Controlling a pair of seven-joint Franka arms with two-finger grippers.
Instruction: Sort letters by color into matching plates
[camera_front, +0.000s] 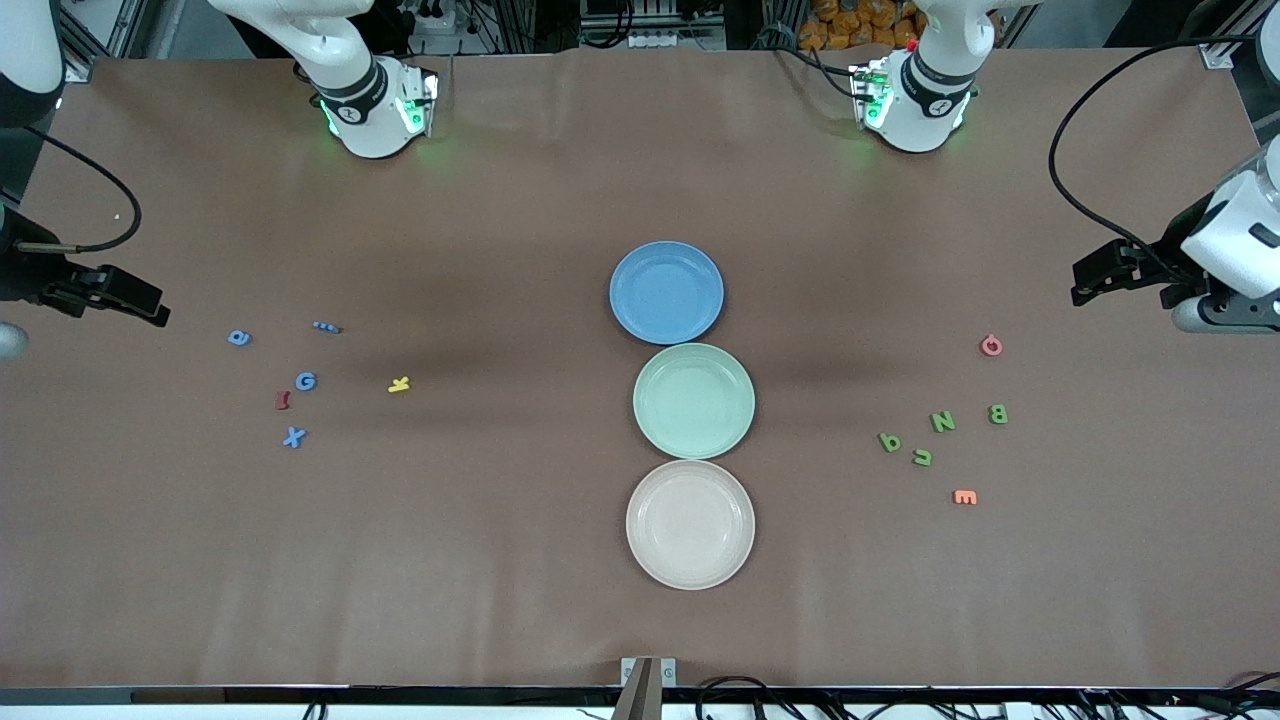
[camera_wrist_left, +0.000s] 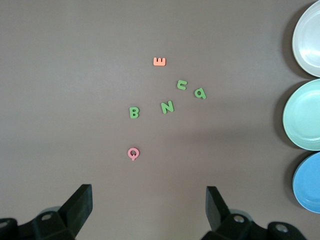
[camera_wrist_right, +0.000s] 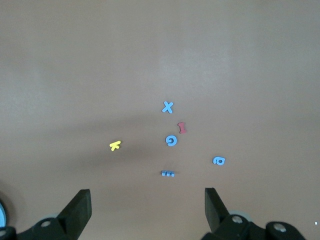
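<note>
You are looking at three round plates lying in a touching row down the middle of the brown surface (camera_front: 560, 560): the blue plate (camera_front: 666, 291) farthest from the front camera, the mint green plate (camera_front: 693, 400) next, and a cream plate (camera_front: 690, 524) nearest the front edge. All three are sitting bare. Toward the right arm's end, the blue letters are lying flat and scattered: a G (camera_front: 306, 381), an X (camera_front: 293, 437), a round blue letter (camera_front: 238, 338) and a small blue piece (camera_front: 326, 326) whose letter you cannot read, with a red letter (camera_front: 282, 400) just beside the G and a yellow K (camera_front: 399, 384) a little nearer the plates. Toward the left arm's end, the green letters are clustering: a B (camera_front: 997, 414), an N (camera_front: 942, 421), a q-shaped one (camera_front: 889, 441) and a small curved one (camera_front: 922, 457), with a pink Q (camera_front: 990, 345) and an orange E (camera_front: 964, 497) near them. Your left hand (camera_front: 1095, 280) is hovering over its end edge, fingers spread wide and grasping nothing. Your right hand (camera_front: 125, 298) is hovering over its own end edge, likewise released.
</note>
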